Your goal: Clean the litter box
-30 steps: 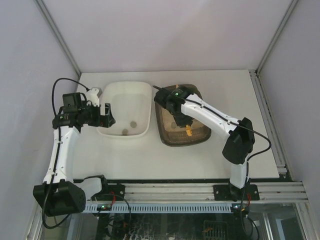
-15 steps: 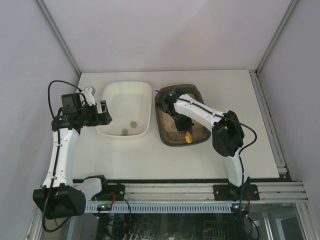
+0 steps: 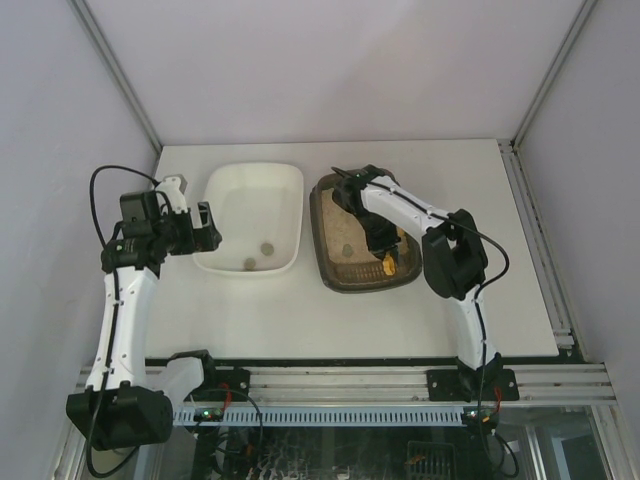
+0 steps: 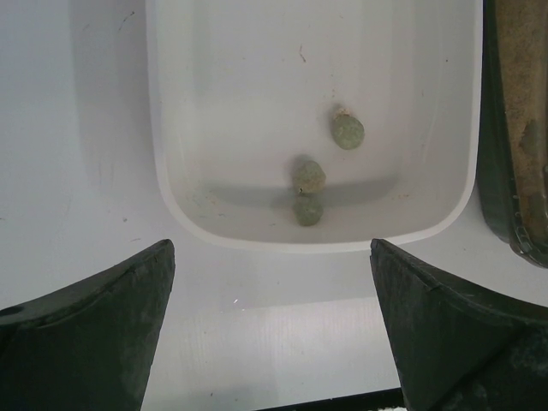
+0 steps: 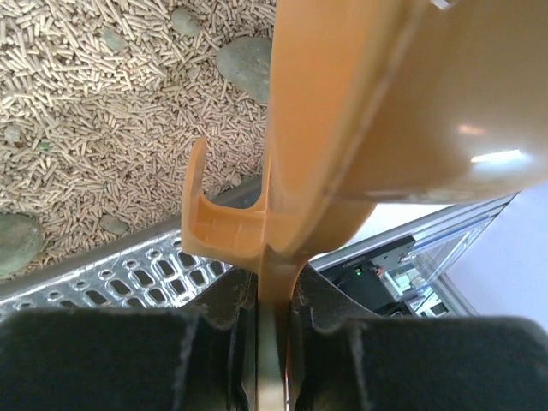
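Scooping step: the right hand [image 5: 272,312], clenched on the orange scoop [image 5: 360,128], sits in the litter box [image 3: 322,262] beside the white tray [image 3: 292,200], with the left hand [image 3: 208,228] released; the next move should drive the scoop under a grey clump [image 5: 244,64].

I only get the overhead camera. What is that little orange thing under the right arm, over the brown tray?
Observer: The right wrist camera shows an orange plastic handle clamped edge-on in the right arm's shut jaws, above pale pellet litter in the litter box.
Visitor: And the white tray? I make out two specks in it.
Observer: The left wrist camera shows three grey-green lumps in the white tray, two of them close together.
Visitor: Are there any lumps in the litter itself?
Observer: Yes. The right wrist camera shows several grey-green clumps lying among the pellets.
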Action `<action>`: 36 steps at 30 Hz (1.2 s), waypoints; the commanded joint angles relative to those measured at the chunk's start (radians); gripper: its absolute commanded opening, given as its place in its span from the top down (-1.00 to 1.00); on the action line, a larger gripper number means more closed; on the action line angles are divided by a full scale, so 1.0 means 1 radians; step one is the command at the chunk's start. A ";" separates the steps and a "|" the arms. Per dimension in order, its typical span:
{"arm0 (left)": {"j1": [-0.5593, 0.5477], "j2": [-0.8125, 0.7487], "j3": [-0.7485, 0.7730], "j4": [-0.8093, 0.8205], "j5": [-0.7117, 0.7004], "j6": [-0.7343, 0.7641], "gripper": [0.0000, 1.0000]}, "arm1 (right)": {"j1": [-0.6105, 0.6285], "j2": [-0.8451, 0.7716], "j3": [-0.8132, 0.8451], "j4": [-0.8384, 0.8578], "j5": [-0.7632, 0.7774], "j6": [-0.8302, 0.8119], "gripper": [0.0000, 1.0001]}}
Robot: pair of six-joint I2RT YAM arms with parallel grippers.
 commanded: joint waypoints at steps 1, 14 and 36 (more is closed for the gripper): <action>-0.007 0.007 -0.019 0.044 -0.013 -0.015 -0.99 | -0.035 0.028 0.049 -0.015 -0.002 -0.011 1.00; -0.007 0.018 -0.023 0.060 -0.004 -0.016 -0.99 | -0.075 0.105 0.116 0.011 -0.253 -0.059 1.00; -0.006 0.057 -0.006 0.077 0.004 -0.026 -0.99 | -0.175 0.140 0.223 0.122 -0.595 -0.124 1.00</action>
